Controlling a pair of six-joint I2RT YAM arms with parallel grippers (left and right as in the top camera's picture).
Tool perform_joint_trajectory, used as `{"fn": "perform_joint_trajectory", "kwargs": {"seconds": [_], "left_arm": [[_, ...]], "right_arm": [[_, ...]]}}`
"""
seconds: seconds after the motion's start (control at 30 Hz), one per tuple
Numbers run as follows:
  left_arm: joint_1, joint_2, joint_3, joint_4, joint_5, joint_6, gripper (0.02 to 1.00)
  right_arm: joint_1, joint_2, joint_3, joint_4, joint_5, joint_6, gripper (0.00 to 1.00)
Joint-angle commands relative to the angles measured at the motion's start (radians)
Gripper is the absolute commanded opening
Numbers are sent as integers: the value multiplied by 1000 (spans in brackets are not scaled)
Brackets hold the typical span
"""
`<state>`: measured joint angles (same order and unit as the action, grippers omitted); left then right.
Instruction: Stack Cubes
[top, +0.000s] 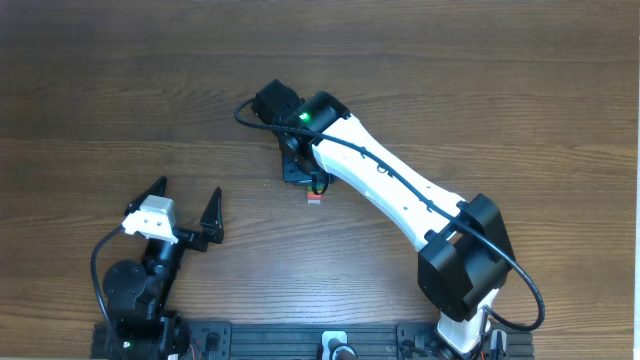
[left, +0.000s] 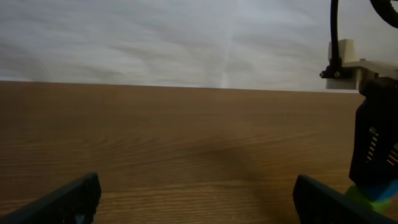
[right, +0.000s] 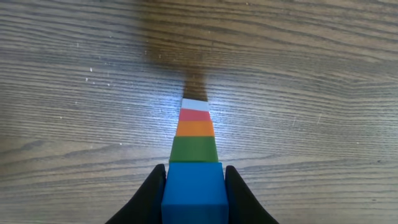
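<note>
Firmly, the right hand clamps the blue cube.

Five cubes, white, red, orange, green, blue, two tools, left, right, one table

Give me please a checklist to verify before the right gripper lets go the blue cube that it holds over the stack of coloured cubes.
1. Right gripper shut on the matte blue cube: ok.
2. Blue cube centred over the green cube: ok, judged from the right wrist view.
3. Blue cube resting fully on the green cube: cannot tell from above.
4. Lower stack of green cube, orange cube, red cube and white cube in line: ok.
5. Left gripper open and well apart from the stack: ok.
6. Brown wooden table bare around the stack: ok.
</note>
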<state>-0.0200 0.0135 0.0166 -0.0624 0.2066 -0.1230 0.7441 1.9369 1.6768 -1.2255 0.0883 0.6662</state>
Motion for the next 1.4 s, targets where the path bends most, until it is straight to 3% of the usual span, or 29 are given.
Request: {"fn": "perform_joint_trajectory", "kwargs": {"seconds": [0.03,0.7,1.03,1.23,1.4], "left_arm": [[5,-9,-10,6,6,14,996],[5,-9,-10,6,6,14,1000],[5,-9,-10,6,6,14,998],[5,-9,-10,6,6,14,998],[5,-9,-10,6,6,14,1000]], "right_arm": [[-5,12,2,4,10,10,12],[-5,12,-32,26,-5,11,16],[-5,12,-36,30,-6,14,268],[-6,12,-36,31,-6,14,516],[-8,12,-36,42,-6,14,783]]}}
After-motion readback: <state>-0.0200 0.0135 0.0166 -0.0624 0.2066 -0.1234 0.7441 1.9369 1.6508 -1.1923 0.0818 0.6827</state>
